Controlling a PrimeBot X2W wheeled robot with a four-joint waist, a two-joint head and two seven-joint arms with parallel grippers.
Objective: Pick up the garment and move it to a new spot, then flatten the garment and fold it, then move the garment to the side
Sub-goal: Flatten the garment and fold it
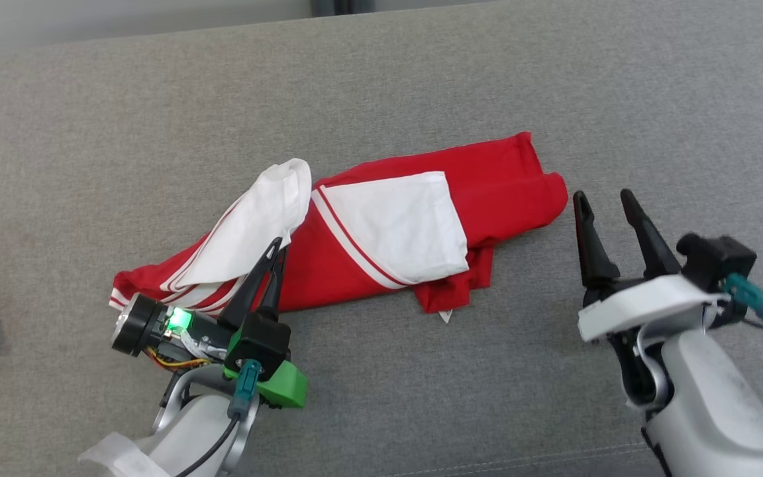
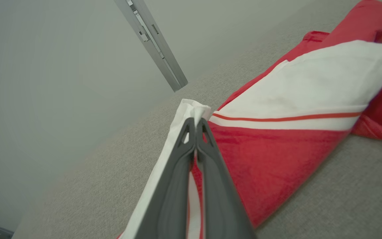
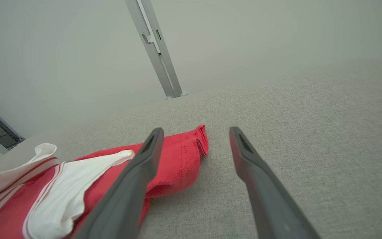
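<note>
Left end effector [image 1: 278, 246] pinches rumpled red-and-white garment [image 1: 381, 232] — woven grey upholstery [image 1: 421, 79] beneath.

red garment [image 1: 328, 271] with white striped panels lies loosely bunched, one white fold raised.

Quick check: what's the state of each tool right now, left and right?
Left tool: closed, pinching a white fold of the garment.
Right tool: open, holding nothing, beside the garment's red end.
</note>
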